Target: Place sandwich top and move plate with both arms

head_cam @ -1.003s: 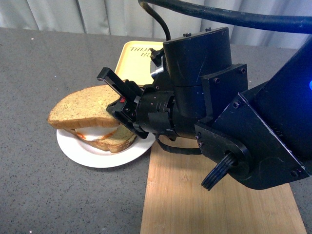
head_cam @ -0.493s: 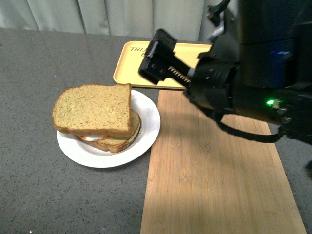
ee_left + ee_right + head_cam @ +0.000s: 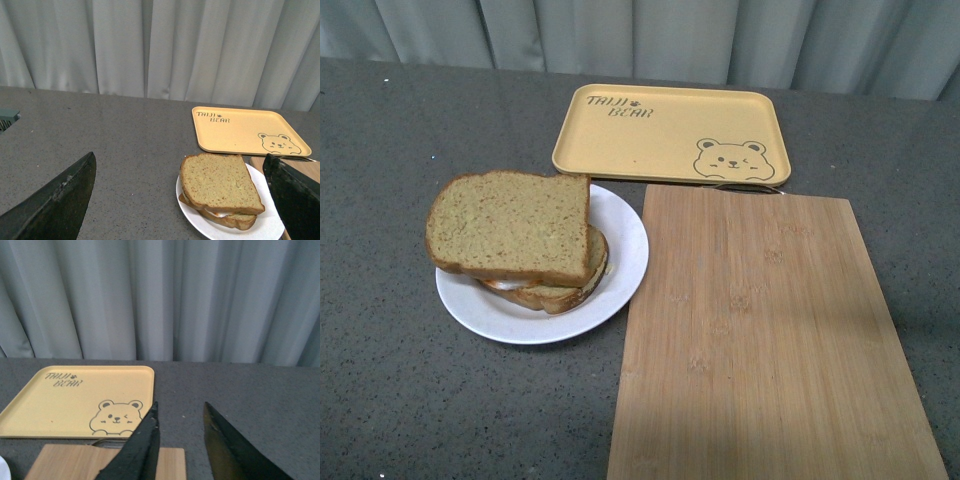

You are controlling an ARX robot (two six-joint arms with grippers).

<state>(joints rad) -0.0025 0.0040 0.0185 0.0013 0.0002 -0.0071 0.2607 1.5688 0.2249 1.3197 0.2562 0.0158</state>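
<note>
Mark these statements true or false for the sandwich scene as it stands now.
1. The sandwich top lies on the stack on the plate. True.
2. The plate stands on the wooden board. False: it stands on the grey table, beside the board.
3. The yellow tray lies beyond the board, toward the curtain. True.
4. The left gripper is shut on the plate. False: its jaws stand wide apart, holding nothing.
5. The right gripper holds the bread. False: it is open and empty.
</note>
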